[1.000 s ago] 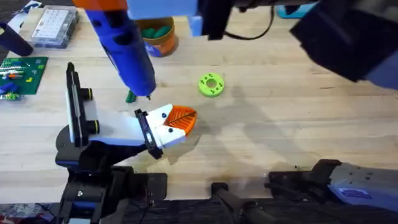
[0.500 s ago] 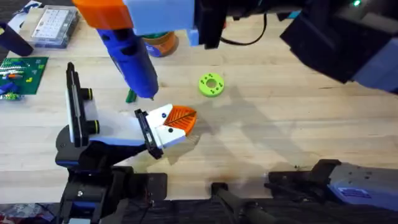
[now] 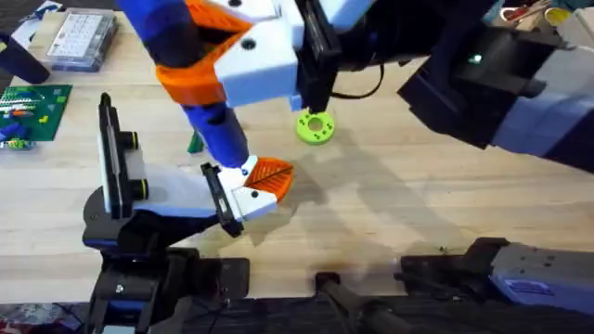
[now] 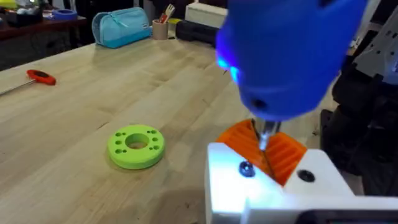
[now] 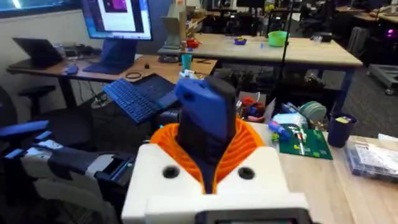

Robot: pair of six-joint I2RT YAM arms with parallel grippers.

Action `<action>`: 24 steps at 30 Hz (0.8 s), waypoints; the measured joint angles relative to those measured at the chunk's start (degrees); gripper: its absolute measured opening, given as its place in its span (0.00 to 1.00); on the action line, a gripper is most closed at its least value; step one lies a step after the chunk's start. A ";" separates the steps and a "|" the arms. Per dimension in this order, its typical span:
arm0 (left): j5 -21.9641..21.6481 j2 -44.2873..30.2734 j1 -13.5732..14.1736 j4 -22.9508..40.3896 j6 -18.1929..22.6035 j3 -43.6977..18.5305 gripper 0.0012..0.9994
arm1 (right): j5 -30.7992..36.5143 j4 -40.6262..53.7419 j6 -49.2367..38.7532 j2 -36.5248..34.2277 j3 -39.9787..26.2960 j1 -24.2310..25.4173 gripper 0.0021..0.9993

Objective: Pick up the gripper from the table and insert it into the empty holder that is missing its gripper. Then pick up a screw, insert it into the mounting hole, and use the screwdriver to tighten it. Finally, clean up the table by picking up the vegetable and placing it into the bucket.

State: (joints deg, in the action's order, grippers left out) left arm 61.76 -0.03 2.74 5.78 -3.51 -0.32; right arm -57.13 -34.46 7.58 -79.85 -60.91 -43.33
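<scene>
Screwdriver [image 3: 209,111] stands near-vertical in the upper left centre of the overhead frame, blue body running down from an orange collar to a thin bit whose tip meets the white-and-orange gripper part [image 3: 255,186] mounted at the centre left. The right gripper [image 3: 243,51], white with orange ribbed pads, reaches across from the right and pinches the blue body between its fingers; the right wrist view shows the blue screwdriver [image 5: 206,115] clamped between the orange pads [image 5: 252,146]. In the left wrist view the bit [image 4: 266,134] comes down onto the orange ribbed face of the white part [image 4: 273,180], close to a dark screw head [image 4: 247,168].

Left gripper: its fingers are closed.

On the table [image 3: 418,213] a lime-green disc with holes [image 3: 315,127] lies right of the screwdriver, apart from it. A sliver of dark green, the vegetable [image 3: 194,143], peeks out just left of the blue shaft. A clear parts box [image 3: 82,39] and a green circuit board [image 3: 32,109] sit at the upper left.
</scene>
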 joint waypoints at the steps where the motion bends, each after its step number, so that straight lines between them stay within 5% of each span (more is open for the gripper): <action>1: 0.00 0.02 0.00 0.00 0.00 0.00 0.02 | -0.25 -0.04 -0.27 0.00 0.27 0.00 0.05; 24: 0.00 0.02 0.00 0.00 0.00 0.00 0.02 | -1.23 0.18 -3.74 0.00 1.06 0.00 0.05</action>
State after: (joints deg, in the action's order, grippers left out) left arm 61.76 -0.01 2.74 5.78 -3.51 -0.32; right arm -58.37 -34.28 3.84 -79.85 -59.86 -43.33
